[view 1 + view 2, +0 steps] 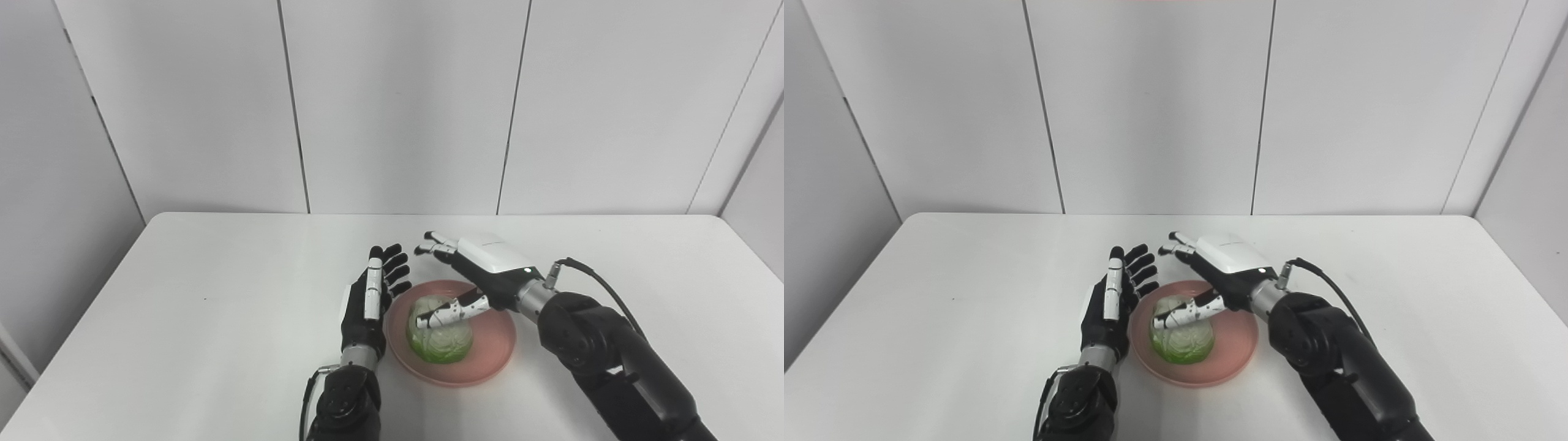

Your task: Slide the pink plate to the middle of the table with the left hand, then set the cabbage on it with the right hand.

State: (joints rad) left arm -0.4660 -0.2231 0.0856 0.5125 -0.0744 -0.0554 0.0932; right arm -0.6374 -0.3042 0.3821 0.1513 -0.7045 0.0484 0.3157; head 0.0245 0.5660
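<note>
1 cabbage [440, 338] sits on the pink plate [490, 358], which lies near the middle of the white table [184, 306]. Above the plate's far rim the right hand [484, 269] hovers with fingers spread and thumb over the cabbage, gripping nothing, apparently having let go. Just beside the plate's left rim the left hand [370, 300] stands edge-on, fingers straight and apart, empty, as if placed to steady the plate. Both steps look done.

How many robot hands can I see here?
2: the left hand beside the pink plate, and the right hand above the cabbage on it.
</note>
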